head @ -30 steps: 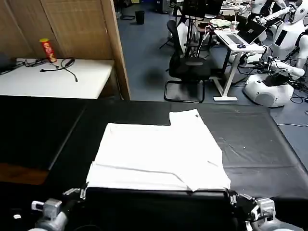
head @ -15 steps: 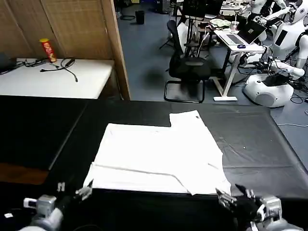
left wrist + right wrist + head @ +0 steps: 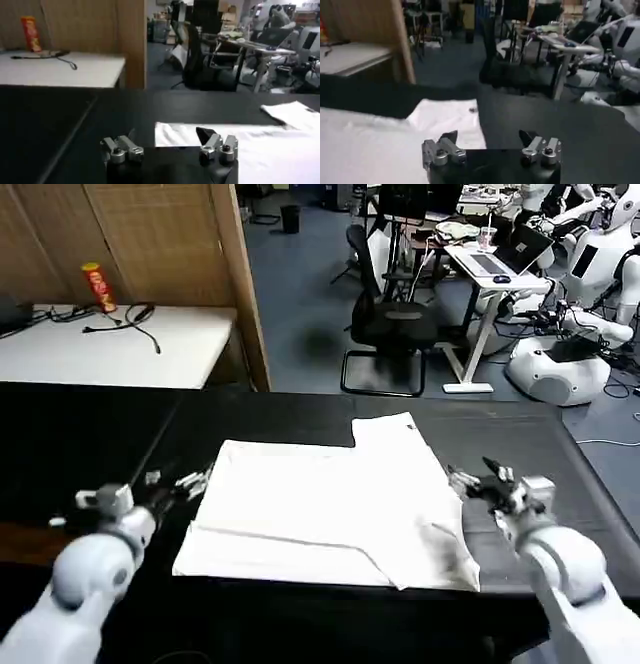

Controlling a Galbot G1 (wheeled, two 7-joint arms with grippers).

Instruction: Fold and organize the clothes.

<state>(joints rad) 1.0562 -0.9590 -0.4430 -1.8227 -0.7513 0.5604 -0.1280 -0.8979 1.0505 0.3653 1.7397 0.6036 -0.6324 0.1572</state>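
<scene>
White T-shirt (image 3: 330, 509) lies flat, plain side up, on black worktop (image 3: 520, 454), partly folded, one sleeve or flap jutting at far right corner. Left gripper (image 3: 170, 484) hovers just off shirt's left edge, jaws spread. Right gripper (image 3: 478, 480) hovers at right edge, jaws spread, empty. Judged step: taking side edges for next fold. Do well: lower both together, pinch all layers at edge, lift evenly, keep cloth taut, avoid dragging lower fold.

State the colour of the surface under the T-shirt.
Black tabletop beneath the white T-shirt; clearest in the head view.
</scene>
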